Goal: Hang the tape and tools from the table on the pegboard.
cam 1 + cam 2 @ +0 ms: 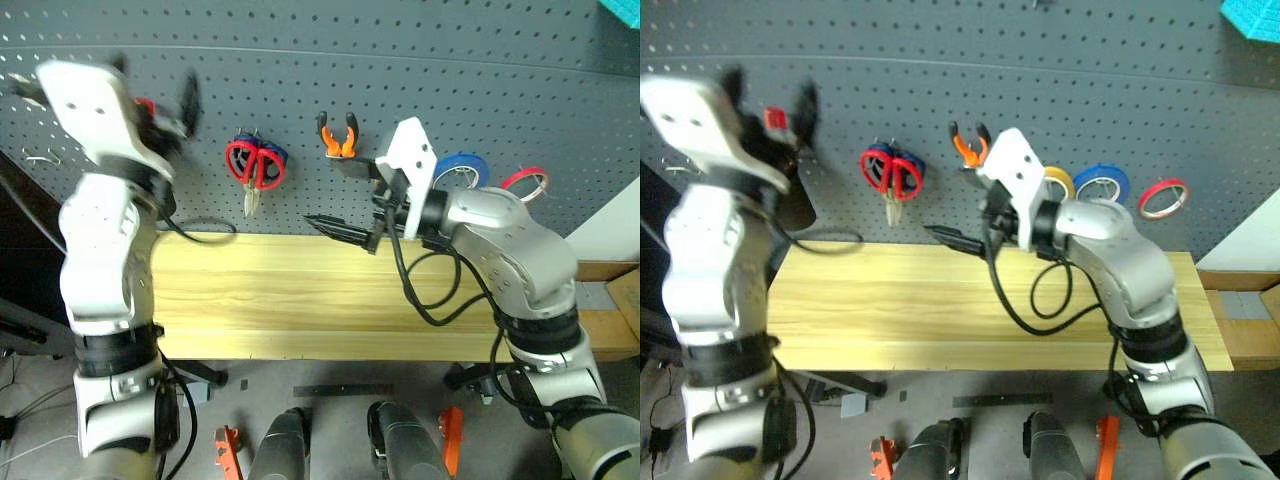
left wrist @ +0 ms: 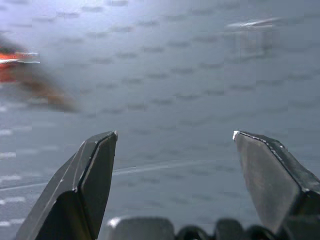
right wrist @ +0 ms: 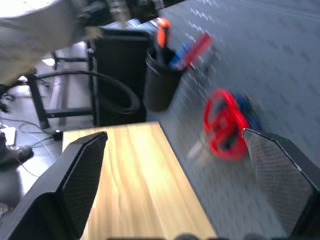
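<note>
My two head cameras look forward and down at the pegboard [image 1: 420,60] and both see the bench [image 1: 300,290] under it. My left wrist camera sits very near the pegboard. My right wrist camera looks along it.

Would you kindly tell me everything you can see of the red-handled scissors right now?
The red-handled scissors hang on the dark grey pegboard, handles up, with the pale blades pointing down above the wooden table. The two red loops look like plastic. They overlap the blue-handled scissors hanging just behind them. No gripper touches them.
</note>
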Robot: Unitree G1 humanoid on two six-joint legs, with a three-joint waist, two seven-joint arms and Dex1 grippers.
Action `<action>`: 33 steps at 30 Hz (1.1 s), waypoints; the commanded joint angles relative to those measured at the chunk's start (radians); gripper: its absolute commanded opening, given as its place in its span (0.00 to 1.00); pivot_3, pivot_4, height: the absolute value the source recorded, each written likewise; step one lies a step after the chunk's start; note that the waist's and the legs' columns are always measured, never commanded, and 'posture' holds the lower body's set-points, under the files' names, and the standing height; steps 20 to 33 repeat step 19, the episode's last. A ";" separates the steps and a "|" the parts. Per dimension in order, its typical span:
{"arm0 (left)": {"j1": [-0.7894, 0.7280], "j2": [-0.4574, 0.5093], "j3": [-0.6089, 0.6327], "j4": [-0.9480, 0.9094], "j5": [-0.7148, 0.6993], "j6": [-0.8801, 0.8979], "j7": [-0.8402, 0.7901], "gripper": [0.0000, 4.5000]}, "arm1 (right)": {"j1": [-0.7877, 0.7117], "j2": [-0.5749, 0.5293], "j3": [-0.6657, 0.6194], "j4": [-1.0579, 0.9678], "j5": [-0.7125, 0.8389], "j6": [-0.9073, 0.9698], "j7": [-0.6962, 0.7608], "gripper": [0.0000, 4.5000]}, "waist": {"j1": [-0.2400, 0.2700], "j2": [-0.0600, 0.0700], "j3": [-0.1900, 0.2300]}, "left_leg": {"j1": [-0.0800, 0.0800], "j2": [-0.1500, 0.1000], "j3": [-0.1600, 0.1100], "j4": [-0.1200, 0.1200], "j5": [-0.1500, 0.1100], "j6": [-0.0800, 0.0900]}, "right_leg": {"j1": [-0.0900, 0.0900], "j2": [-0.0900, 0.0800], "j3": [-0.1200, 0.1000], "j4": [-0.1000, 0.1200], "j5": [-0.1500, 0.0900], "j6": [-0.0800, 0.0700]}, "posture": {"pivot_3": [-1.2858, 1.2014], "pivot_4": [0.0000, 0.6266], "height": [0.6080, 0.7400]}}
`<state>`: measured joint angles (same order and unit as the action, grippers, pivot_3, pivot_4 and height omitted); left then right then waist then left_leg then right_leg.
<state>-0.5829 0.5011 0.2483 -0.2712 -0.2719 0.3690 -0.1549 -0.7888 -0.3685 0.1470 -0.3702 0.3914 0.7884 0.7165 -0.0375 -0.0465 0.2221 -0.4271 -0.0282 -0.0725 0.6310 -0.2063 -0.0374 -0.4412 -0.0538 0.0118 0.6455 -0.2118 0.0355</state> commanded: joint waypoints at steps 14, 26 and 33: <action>0.529 -0.119 -0.143 -0.005 0.046 -0.001 -0.034 0.89 | 0.604 0.084 -0.017 0.173 -0.252 -0.443 -0.347 1.00 | -0.013 0.006 -0.050 | 0.039 0.008 0.005 -0.003 0.000 -0.001 | 0.036 0.016 0.005 -0.004 -0.006 -0.009 | 0.49 0.13 1.00; 0.552 -0.162 -0.132 0.169 0.137 -0.163 0.006 0.89 | 0.639 0.117 -0.089 0.423 -0.292 -0.643 -0.411 1.00 | -0.013 0.005 -0.058 | 0.040 0.007 0.007 -0.001 0.000 -0.001 | 0.036 0.015 0.007 -0.003 -0.005 -0.008 | 0.49 0.08 1.00; 0.552 -0.162 -0.132 0.169 0.137 -0.163 0.006 0.89 | 0.639 0.117 -0.089 0.423 -0.292 -0.643 -0.411 1.00 | -0.013 0.005 -0.058 | 0.040 0.007 0.007 -0.001 0.000 -0.001 | 0.036 0.015 0.007 -0.003 -0.005 -0.008 | 0.49 0.08 1.00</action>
